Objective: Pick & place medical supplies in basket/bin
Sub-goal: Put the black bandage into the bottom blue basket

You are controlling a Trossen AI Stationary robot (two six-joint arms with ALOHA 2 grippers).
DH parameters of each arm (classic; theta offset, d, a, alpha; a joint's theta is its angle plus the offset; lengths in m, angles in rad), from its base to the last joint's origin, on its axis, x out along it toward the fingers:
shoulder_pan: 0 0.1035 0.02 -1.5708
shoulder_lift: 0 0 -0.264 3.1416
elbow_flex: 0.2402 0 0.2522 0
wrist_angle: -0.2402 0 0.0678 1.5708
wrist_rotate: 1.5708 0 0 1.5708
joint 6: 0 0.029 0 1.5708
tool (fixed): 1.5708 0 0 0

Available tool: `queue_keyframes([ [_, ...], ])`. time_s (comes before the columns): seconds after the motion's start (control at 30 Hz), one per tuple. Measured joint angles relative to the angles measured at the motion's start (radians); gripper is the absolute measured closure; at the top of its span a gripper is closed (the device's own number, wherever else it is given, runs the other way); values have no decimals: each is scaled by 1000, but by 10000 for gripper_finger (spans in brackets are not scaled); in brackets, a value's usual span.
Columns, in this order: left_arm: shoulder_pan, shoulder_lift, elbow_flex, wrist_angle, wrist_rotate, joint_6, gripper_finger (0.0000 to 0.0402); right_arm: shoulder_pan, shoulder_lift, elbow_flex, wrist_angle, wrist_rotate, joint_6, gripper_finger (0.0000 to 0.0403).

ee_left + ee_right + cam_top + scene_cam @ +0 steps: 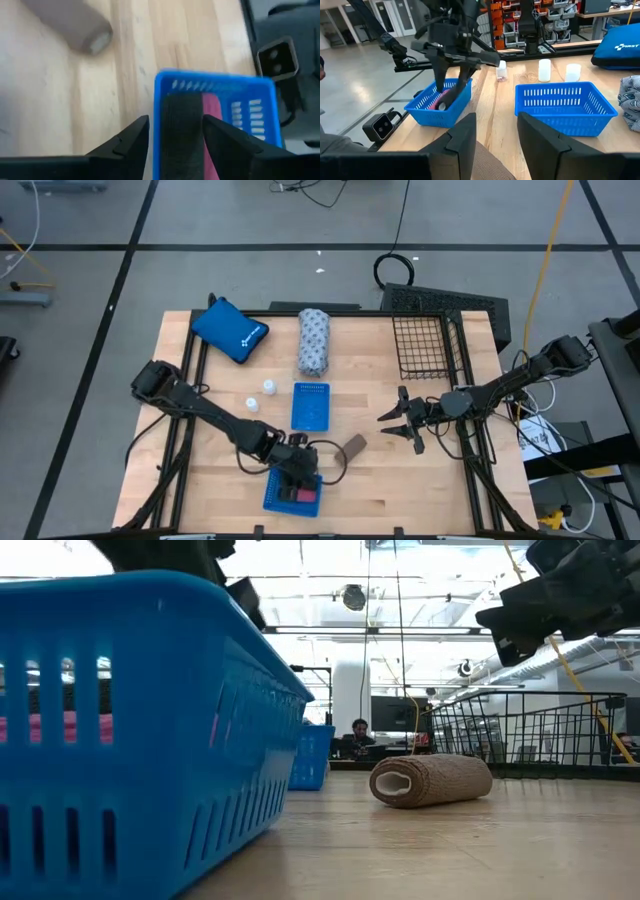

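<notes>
We begin at the left, where the left gripper (297,470) hangs over the near blue tray (275,498) — its fingers spread on either side of a black block (181,135), still holding it as far as we can tell, with a pink block (212,125) lying just beside it in the tray. We judge this to be the placing step: the next move calls for setting the black block down in the tray, letting go of it, and lifting the gripper clear of the tray's slotted plastic wall. Behind the arm stand small white bottles (269,387), and farther back lies the fat patterned roll (313,341), soft and cylindrical. A second blue tray (311,406) sits mid-table, and near the first tray's corner rests a brown roll (352,446) of woven, cloth-like wrap. Farther right, the right gripper (404,425) hovers high with its fingers apart, holding nothing. Behind it stands the basket (428,345) — black wire mesh, tall-sided, at the far right of the smooth wooden table (420,490).
</notes>
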Motion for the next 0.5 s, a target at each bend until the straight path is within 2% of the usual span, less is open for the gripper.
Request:
queue_keyframes([
  [0.2,-7,-24,0,-11,-52,17,211,0,0,-6,2,-1,0,271],
  [0.5,-54,-80,1,6,4,-8,191,0,0,-6,5,-3,0,271],
])
